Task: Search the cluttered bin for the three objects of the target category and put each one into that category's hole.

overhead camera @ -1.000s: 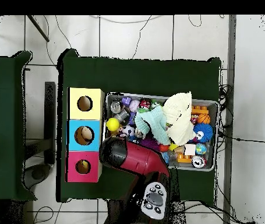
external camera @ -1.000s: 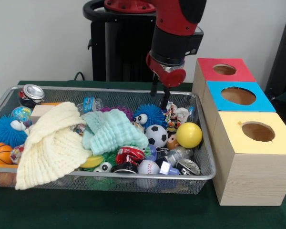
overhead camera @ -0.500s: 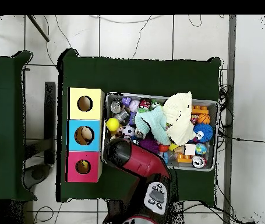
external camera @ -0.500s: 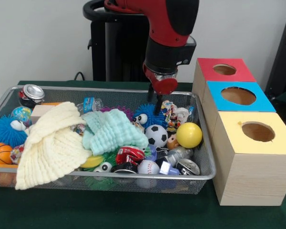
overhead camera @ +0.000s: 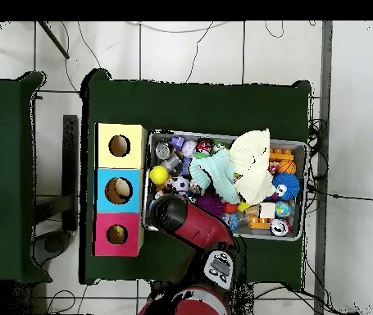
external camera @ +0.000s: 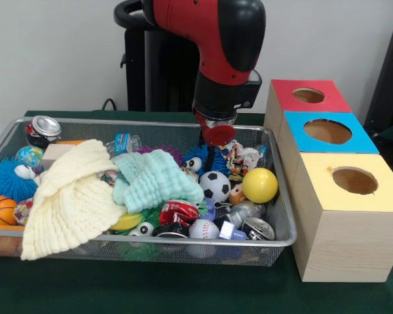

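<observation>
Green cloth covers the table, and behind it stands a plain pale wall. On the table sits a wire bin full of mixed things, and just beside it a row of three wooden boxes, each with a round hole on top: a red box nearest to me, a blue box in the middle and a yellow box farthest. The red and black arm comes down over the back part of the bin, and its gripper hangs low at a blue spiky ball with eyes. The fingers are dark and partly hidden by the wrist, so I cannot tell how far they are apart or whether they hold anything. Near the gripper lie a soccer ball and a yellow ball, close to the wall of the bin beside the boxes. A mint cloth and a cream cloth cover the middle of the bin. At the front wall lie a baseball, a crushed red can and a silver can. At the far corner a can stands, and at the same end are a second blue spiky ball and a basketball. From above, the arm covers the bin's edge nearest the robot.
</observation>
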You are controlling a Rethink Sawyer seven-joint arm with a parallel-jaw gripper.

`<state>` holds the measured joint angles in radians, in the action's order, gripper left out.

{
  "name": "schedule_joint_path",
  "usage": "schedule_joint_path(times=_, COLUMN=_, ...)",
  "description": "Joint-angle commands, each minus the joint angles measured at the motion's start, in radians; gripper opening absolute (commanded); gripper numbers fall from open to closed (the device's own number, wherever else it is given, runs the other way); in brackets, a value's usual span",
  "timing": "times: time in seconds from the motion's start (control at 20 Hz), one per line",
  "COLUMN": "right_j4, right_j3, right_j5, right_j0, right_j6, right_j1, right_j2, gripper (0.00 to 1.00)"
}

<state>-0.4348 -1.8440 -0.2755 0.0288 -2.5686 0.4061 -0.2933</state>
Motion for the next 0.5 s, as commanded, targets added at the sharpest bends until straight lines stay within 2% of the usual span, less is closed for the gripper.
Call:
schedule_joint_path(times=0.05, right_j4=-0.095, right_j3=0.004, right_j5=0.086, right_j0=-0.011, right_j6=-0.23, right_j1=-0.063, right_j2=0.106, gripper=1.0)
schedule_joint_path(times=0.5, right_j4=-0.137, right_j3=0.044, right_j5=0.069, right_j0=0.065, right_j6=-0.239, right_j1=-0.087, right_j2=0.066, gripper=1.0)
